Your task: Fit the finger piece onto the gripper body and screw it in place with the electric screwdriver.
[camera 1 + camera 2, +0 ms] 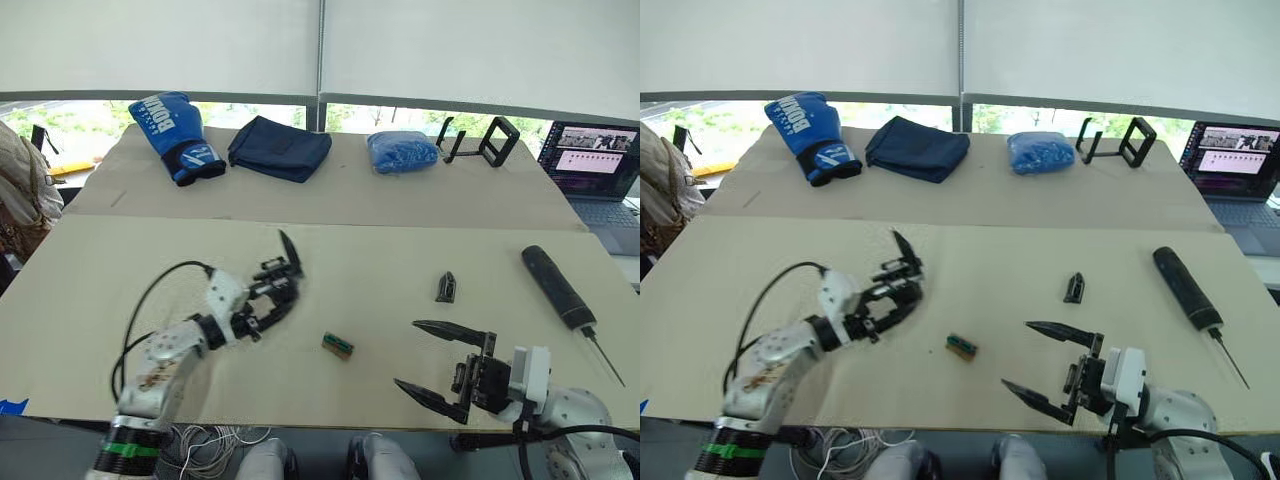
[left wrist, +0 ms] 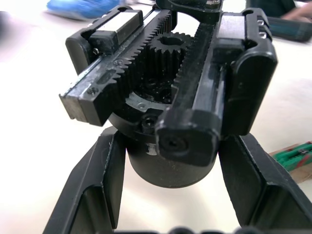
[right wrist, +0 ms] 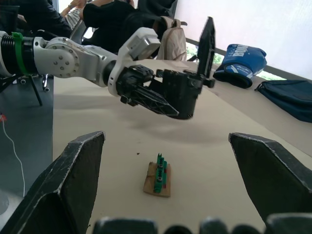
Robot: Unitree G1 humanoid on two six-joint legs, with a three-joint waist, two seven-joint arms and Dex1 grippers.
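The left claw (image 1: 262, 303) grips the gripper body (image 3: 181, 95) by its round base, lifted off the bench (image 1: 350, 260), one finger pointing up. The right claw (image 1: 440, 364) hangs wide open and empty near the bench's front edge. The finger piece (image 1: 446, 287) lies beyond that claw, between the green-and-brown block (image 1: 337, 346) and the electric screwdriver (image 1: 558, 287), which rests farther right. The fitting step appears not yet begun; next, the right claw would likely need to reach forward and pinch the finger piece.
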